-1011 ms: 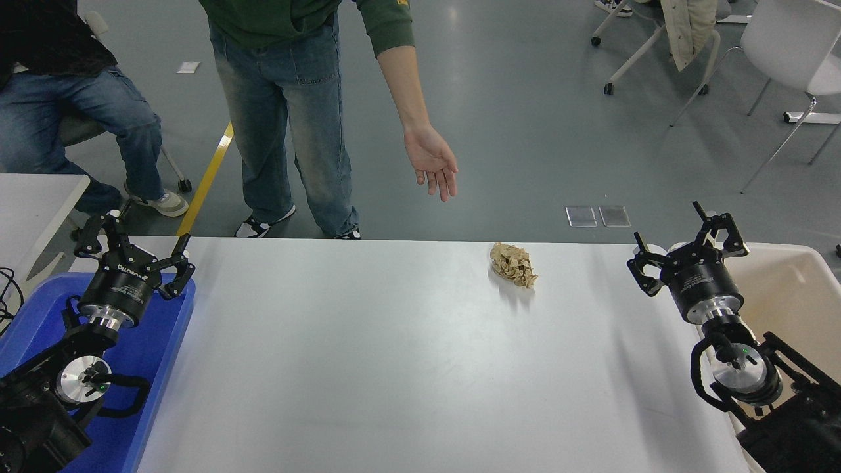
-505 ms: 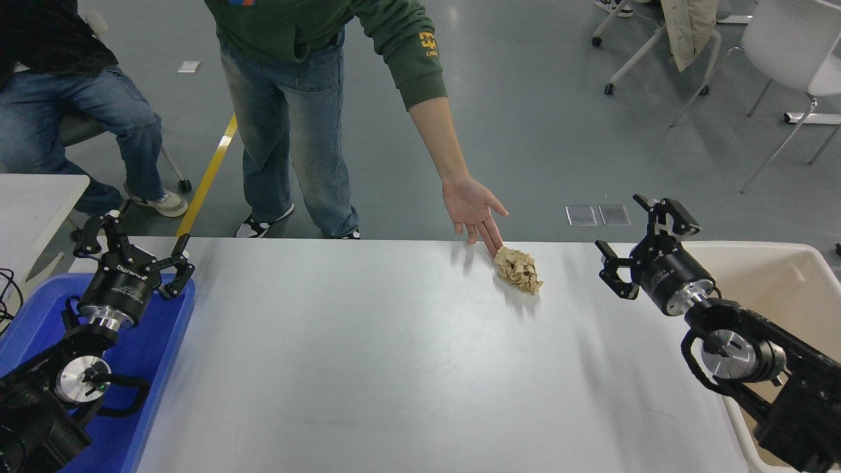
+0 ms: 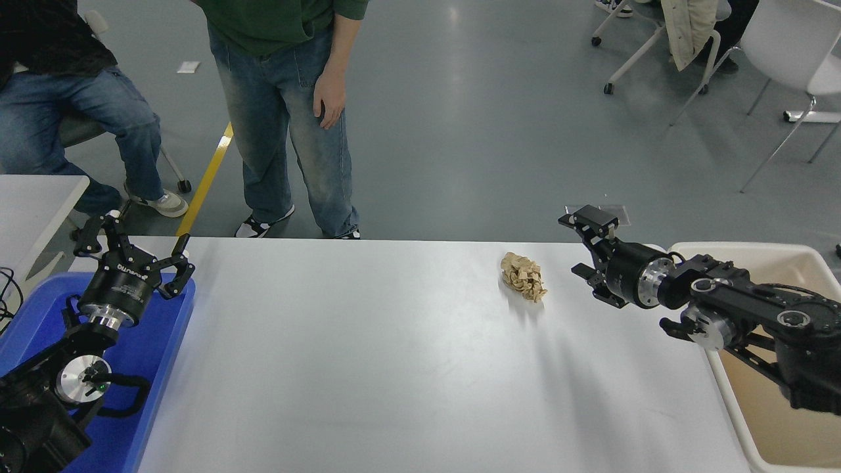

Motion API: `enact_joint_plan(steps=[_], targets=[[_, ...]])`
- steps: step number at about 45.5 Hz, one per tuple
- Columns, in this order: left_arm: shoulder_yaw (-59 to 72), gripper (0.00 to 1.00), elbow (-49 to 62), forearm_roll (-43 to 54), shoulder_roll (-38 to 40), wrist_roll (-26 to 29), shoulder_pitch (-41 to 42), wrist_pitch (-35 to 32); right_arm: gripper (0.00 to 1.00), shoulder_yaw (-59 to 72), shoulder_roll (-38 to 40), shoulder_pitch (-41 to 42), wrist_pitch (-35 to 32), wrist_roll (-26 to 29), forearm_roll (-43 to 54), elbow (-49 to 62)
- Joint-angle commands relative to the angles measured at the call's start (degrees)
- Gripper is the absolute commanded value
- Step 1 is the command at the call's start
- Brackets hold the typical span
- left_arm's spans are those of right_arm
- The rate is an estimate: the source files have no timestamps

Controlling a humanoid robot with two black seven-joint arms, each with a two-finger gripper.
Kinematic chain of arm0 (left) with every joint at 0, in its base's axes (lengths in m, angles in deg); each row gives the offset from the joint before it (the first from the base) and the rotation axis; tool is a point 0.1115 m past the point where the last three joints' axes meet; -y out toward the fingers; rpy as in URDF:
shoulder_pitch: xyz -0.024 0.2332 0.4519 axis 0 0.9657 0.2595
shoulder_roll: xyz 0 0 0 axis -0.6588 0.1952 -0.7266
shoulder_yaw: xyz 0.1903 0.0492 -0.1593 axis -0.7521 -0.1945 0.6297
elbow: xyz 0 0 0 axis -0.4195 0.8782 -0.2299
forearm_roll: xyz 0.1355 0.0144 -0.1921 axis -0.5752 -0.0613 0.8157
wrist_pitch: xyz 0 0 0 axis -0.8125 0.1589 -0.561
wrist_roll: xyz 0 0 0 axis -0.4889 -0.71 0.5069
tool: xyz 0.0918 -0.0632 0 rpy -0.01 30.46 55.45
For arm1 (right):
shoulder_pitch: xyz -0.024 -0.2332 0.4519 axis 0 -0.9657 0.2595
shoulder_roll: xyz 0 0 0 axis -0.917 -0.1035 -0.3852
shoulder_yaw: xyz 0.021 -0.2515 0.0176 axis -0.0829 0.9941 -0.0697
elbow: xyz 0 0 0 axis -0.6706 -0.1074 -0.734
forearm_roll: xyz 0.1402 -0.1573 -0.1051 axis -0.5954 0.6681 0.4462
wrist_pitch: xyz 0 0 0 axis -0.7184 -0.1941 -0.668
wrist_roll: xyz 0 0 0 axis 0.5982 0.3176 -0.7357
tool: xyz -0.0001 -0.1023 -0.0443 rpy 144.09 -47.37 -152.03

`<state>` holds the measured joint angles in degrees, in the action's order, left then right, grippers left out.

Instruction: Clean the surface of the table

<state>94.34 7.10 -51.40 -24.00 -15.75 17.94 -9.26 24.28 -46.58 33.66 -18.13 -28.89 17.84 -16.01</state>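
The white table surface point(image 3: 394, 368) fills the lower picture. A crumpled tan paper wad point(image 3: 523, 276) lies on it near the far edge, right of the middle. My right gripper point(image 3: 573, 244) is open and empty, turned on its side and pointing left, a short way to the right of the wad and apart from it. My left gripper point(image 3: 135, 244) is open and empty, parked at the lower left above the blue bin.
A blue bin point(image 3: 148, 355) stands at the table's left edge, a beige bin point(image 3: 755, 420) at its right edge under my right arm. A person in jeans point(image 3: 289, 118) stands at the far side. A seated person point(image 3: 79, 112) and a smaller white table point(image 3: 33, 197) are far left.
The person's hand touched the wad, then drew back to the person's side. My right gripper swung left and turned sideways toward the wad. The left arm stayed still.
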Motion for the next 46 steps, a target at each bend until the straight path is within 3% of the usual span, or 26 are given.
enact_joint_plan(steps=[1,14,22,28,33,38,46], targets=[[0.0,1.0,0.0,0.0,0.0,0.0,0.0,0.0,0.99,19.9,-4.9,13.2,10.9,4.7,8.5,-1.4],[0.0,1.0,0.0,0.0,0.0,0.0,0.0,0.0,0.99,29.5,-12.2,15.9,18.2,4.6,19.5,0.7],[0.0,1.0,0.0,0.0,0.0,0.0,0.0,0.0,0.99,32.0,-15.3,13.2,21.1,4.0,28.0,9.3],[0.0,1.0,0.0,0.0,0.0,0.0,0.0,0.0,0.99,35.9,-19.9,9.5,21.2,1.5,29.0,20.9],[0.0,1.0,0.0,0.0,0.0,0.0,0.0,0.1,0.99,35.9,-21.5,8.1,21.2,-1.5,28.7,23.6],[0.0,1.0,0.0,0.0,0.0,0.0,0.0,0.1,0.99,37.8,-27.8,6.0,21.3,-1.7,29.1,28.6],[0.0,1.0,0.0,0.0,0.0,0.0,0.0,0.1,0.99,38.2,-31.4,1.9,21.4,-1.8,28.8,38.3]])
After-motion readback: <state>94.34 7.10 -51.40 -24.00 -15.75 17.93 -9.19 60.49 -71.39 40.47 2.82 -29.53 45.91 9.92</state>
